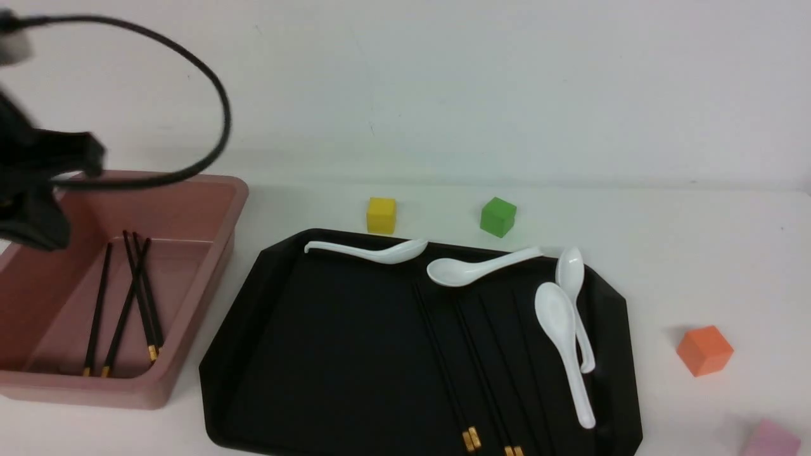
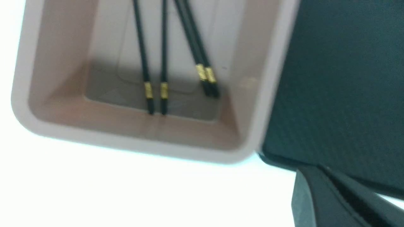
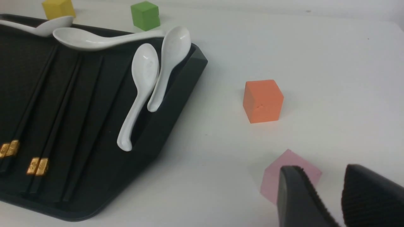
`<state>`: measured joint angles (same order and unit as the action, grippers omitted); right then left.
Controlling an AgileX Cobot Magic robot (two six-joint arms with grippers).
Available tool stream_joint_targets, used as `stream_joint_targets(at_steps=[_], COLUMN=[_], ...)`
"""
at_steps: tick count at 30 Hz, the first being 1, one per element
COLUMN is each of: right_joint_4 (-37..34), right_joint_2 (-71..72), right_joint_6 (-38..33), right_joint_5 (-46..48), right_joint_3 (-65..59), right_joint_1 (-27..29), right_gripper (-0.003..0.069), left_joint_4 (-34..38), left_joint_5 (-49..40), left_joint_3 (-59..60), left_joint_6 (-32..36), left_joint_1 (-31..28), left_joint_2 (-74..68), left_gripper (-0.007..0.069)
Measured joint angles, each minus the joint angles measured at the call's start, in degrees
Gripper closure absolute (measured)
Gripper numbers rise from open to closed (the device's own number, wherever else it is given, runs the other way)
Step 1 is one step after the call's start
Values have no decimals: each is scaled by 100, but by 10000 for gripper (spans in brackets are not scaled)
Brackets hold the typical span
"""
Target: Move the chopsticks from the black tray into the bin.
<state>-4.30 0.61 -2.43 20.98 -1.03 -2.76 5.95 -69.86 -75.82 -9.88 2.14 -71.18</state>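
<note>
Two pairs of black, gold-banded chopsticks [image 1: 456,354] [image 3: 47,110] lie lengthwise on the black tray [image 1: 241,342] [image 3: 176,104]. Several more chopsticks [image 1: 127,297] [image 2: 162,47] rest on the floor of the pink bin [image 1: 82,389] [image 2: 142,146], left of the tray. My left gripper [image 1: 38,228] [image 2: 322,171] hovers, blurred, above the bin's far left side. Its fingers are pressed together and hold nothing. My right gripper [image 3: 322,176] shows only in the right wrist view, low over the table right of the tray. It is open and empty.
Several white spoons [image 1: 564,329] [image 3: 142,82] lie along the tray's back and right side. Yellow [image 1: 381,215] and green [image 1: 497,216] cubes sit behind the tray. Orange [image 1: 704,350] [image 3: 262,101] and pink [image 1: 770,438] [image 3: 274,179] cubes sit to its right. A black cable [image 1: 215,88] loops above the bin.
</note>
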Motion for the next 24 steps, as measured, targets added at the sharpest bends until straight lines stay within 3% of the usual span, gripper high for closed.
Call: stream_joint_targets(at_steps=[6, 12, 18, 24], right_joint_4=[0, 7, 2, 2], right_joint_2=[0, 0, 0, 0], right_joint_6=[0, 0, 0, 0], right_joint_5=[0, 0, 0, 0], right_joint_3=[0, 0, 0, 0], right_joint_1=[0, 0, 0, 0], right_gripper=[419, 419, 419, 419], left_joint_4=[1109, 2172, 2402, 2522], left_joint_5=[641, 2364, 3925, 5103], left_joint_3=[1481, 3603, 5136, 5825], left_joint_6=[842, 1492, 1581, 1590], left_joint_1=[0, 0, 0, 0], left_joint_2=[2127, 4688, 6488, 6923], left_gripper=[637, 637, 637, 637])
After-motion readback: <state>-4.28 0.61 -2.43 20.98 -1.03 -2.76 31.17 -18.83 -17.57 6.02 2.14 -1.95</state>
